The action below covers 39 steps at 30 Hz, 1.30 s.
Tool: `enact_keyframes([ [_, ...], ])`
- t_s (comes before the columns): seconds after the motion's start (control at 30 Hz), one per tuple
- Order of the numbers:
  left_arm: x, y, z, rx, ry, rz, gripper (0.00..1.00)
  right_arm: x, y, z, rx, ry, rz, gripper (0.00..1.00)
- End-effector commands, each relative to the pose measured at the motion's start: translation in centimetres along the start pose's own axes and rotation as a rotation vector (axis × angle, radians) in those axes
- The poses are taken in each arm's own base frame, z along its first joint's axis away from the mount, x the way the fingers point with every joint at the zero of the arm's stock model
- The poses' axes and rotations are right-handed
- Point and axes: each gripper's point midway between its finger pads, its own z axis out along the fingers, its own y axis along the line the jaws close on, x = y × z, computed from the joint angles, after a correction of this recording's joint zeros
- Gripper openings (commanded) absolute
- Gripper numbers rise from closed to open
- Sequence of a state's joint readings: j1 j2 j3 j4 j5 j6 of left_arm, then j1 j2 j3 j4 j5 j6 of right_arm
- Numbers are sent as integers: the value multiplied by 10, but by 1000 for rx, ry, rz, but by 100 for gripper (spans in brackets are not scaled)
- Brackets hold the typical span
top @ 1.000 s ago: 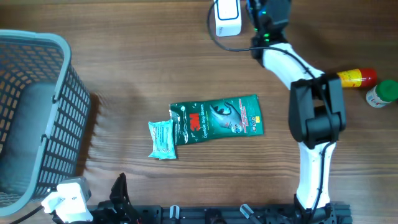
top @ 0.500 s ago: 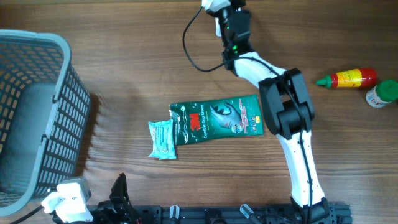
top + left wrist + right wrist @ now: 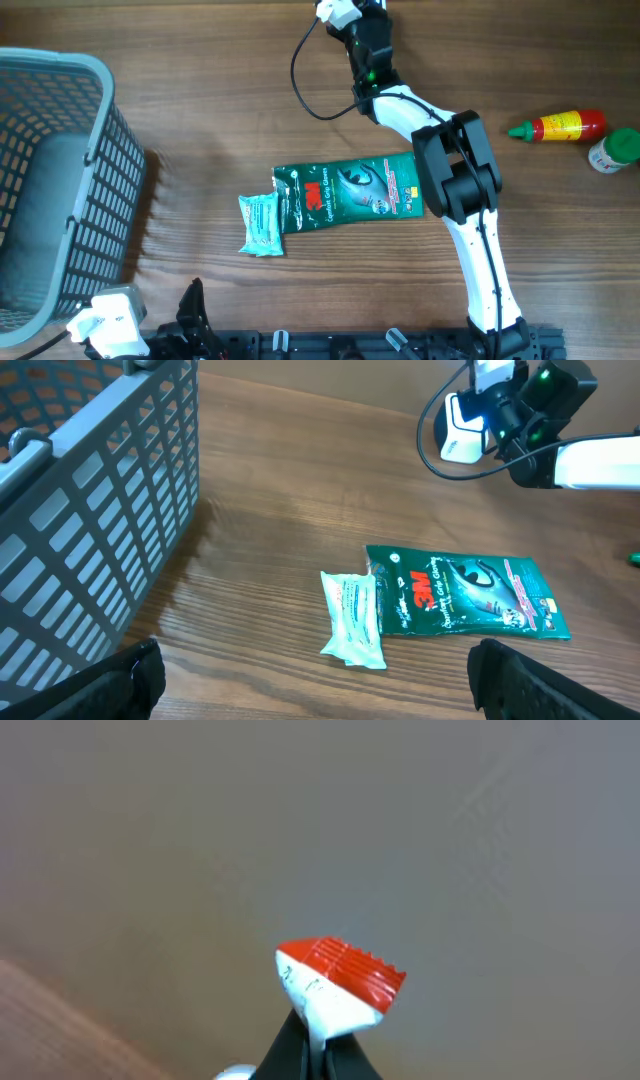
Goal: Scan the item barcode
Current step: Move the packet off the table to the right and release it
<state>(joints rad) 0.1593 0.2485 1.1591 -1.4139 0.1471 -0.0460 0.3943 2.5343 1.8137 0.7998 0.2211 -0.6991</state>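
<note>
Near surface's far edge, gripped small packet in right end effector | held left end effector agape, empty | judged step: bringing packet to scanner | next: needed scan of its barcode

The green 3M pack lies flat, print up, its long side running nine to three, slightly tilted. The small red-and-white packet, pinched in my right fingers, sits toward its twelve o'clock.

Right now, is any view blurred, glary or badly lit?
Right wrist: background fully out of focus, only the held packet distinct. Overhead: sharp, even light, soft shadow beside the basket. Left wrist: sharp, print on the green packet legible.
</note>
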Motion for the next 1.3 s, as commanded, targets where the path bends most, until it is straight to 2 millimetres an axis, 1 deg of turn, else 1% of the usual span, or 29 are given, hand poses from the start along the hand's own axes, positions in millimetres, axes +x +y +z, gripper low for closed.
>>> enact_keyframes([
  [0.0, 0, -1, 0, 3, -2, -1, 100, 22, 17, 0, -66, 115, 3, 4],
  [0.07, 0, -1, 0, 3, -2, -1, 100, 22, 0, 0, -38, 152, 11, 4],
  [0.1, 0, -1, 0, 3, -2, -1, 100, 18, -23, 0, 4, 177, 8, 4],
  [0.17, 0, -1, 0, 3, -2, -1, 100, 3, -94, -3, 150, 214, 3, 4],
  [0.2, 0, -1, 0, 3, -2, -1, 100, -2, -120, -7, 194, 230, -29, 4],
  [0.23, 0, -1, 0, 3, -2, -1, 100, -5, -153, -13, 252, 260, -63, 4],
  [0.27, 0, -1, 0, 3, -2, -1, 100, -6, -179, -19, 304, 289, -81, 4],
  [0.33, 0, -1, 0, 3, -2, -1, 100, 4, -247, -39, 442, 383, -97, 4],
  [0.37, 0, -1, 0, 3, -2, -1, 100, 12, -273, -50, 501, 428, -98, 4],
  [0.4, 0, -1, 0, 3, -2, -1, 100, 29, -306, -63, 570, 495, -123, 4],
  [0.43, 0, -1, 0, 3, -2, -1, 100, 52, -341, -80, 644, 578, -157, 4],
  [0.47, 0, -1, 0, 3, -2, -1, 100, 73, -367, -95, 702, 640, -167, 4],
  [0.53, 0, -1, 0, 3, -2, -1, 100, 118, -403, -121, 755, 755, -158, 5],
  [0.57, 0, -1, 0, 3, -2, -1, 100, 140, -412, -132, 756, 808, -140, 4],
  [0.6, 0, -1, 0, 3, -2, -1, 100, 167, -423, -149, 761, 875, -107, 5],
  [0.63, 0, -1, 0, 3, -2, -1, 100, 210, -438, -178, 764, 980, -41, 5],
  [0.7, 0, -1, 0, 3, -2, -1, 100, 255, -447, -213, 765, 1071, 76, 4],
  [0.73, 0, -1, 0, 3, -2, -1, 100, 279, -451, -235, 763, 1120, 152, 5],
  [0.77, 0, -1, 0, 3, -2, -1, 100, 296, -451, -250, 755, 1152, 210, 4],
  [0.8, 0, -1, 0, 3, -2, -1, 100, 319, -453, -273, 745, 1193, 292, 5],
  [0.83, 0, -1, 0, 3, -2, -1, 100, 331, -452, -286, 743, 1211, 345, 4],
  [0.9, 0, -1, 0, 3, -2, -1, 100, 346, -451, -302, 741, 1226, 433, 5],
  [0.93, 0, -1, 0, 3, -2, -1, 100, 354, -446, -308, 723, 1227, 500, 5],
  [1.0, 0, -1, 0, 3, -2, -1, 100, 364, -433, -316, 687, 1227, 641, 4],
  [1.07, 0, -1, 0, 3, -2, -1, 100, 368, -425, -323, 709, 1241, 730, 5],
  [1.1, 0, -1, 0, 3, -2, -1, 100, 368, -422, -325, 717, 1249, 748, 22],
  [1.13, 0, -1, 0, 3, -2, -1, 100, 369, -420, -326, 718, 1254, 756, 73],
  [1.17, 0, -1, 0, 3, -2, -1, 100, 368, -419, -327, 723, 1256, 766, 76],
  [1.27, 0, -1, 0, 3, -2, -1, 100, 364, -416, -330, 721, 1273, 782, 77],
])
